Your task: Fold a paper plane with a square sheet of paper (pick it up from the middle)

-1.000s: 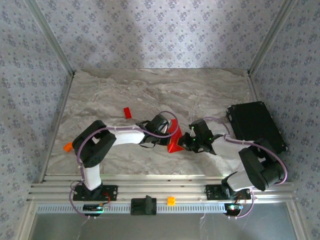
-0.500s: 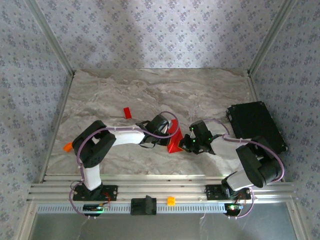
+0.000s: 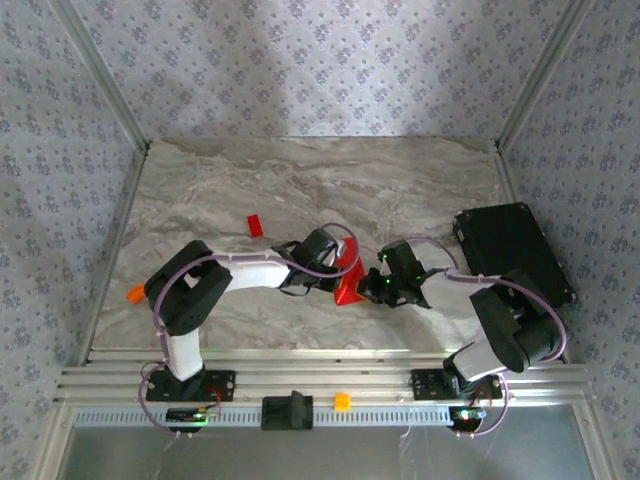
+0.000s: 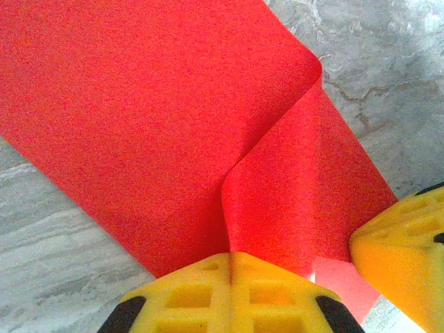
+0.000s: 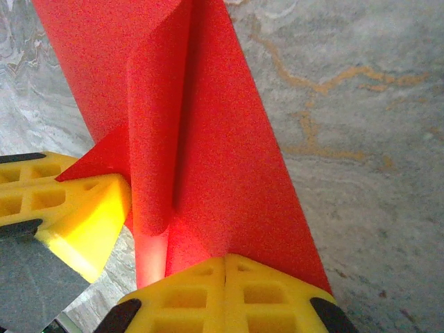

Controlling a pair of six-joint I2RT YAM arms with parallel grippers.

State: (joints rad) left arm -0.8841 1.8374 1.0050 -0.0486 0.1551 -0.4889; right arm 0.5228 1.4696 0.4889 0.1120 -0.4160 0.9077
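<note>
Barely anything's shifted, right arm (image 3: 500, 322) nudged a hair left. Left end effector (image 4: 231, 276) and right end effector (image 5: 225, 279) are both clamped shut on the red sheet (image 3: 347, 291), mid-frame on the bench (image 3: 300, 180), probably pinching up its centre crease.

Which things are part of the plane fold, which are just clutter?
Job: red paper, left gripper and right gripper, both shut on it.
Lying about: small red block, orange block at left edge, orange block on front rail, black case.
</note>
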